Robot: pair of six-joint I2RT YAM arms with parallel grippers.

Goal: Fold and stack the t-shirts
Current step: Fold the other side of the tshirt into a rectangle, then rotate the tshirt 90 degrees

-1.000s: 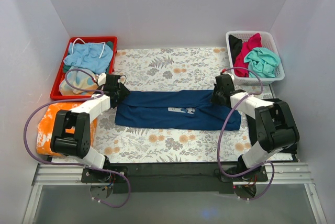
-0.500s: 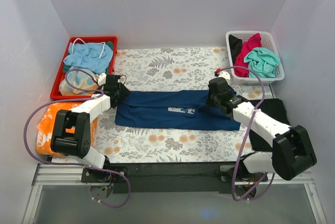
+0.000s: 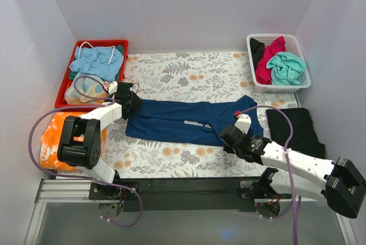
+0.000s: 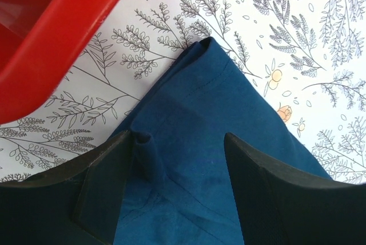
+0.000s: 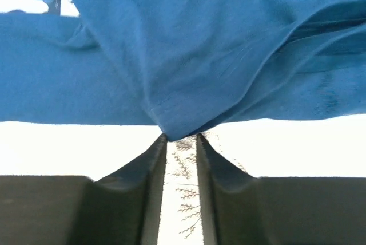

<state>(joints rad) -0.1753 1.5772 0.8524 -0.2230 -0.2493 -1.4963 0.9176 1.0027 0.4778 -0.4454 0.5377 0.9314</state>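
A navy-blue t-shirt (image 3: 171, 120) lies as a long band across the flowered table, with a small pale print (image 3: 199, 121) near its middle. My left gripper (image 3: 132, 103) is open over the shirt's left end; in the left wrist view its jaws (image 4: 178, 142) straddle the blue cloth (image 4: 217, 113), with a small fold beside the left finger. My right gripper (image 3: 229, 138) is opening to let go of a corner of the shirt's right end (image 5: 189, 56), drawn toward the near side, still at the fingertips (image 5: 181, 137). A plain black t-shirt (image 3: 294, 130) lies folded at the right. Magenta (image 3: 265, 64) and teal (image 3: 286, 66) tees sit in the basket.
A white basket (image 3: 297, 85) stands at the back right. A red tray (image 3: 100, 43) with light-blue and other cloths stands at the back left, its rim close to my left gripper (image 4: 57, 44). An orange cloth (image 3: 54, 136) lies at the near left.
My right arm swung from the shirt's far right end toward the near middle, dragging that end of the navy shirt with it. The black shirt is now uncovered. The left gripper stayed put.
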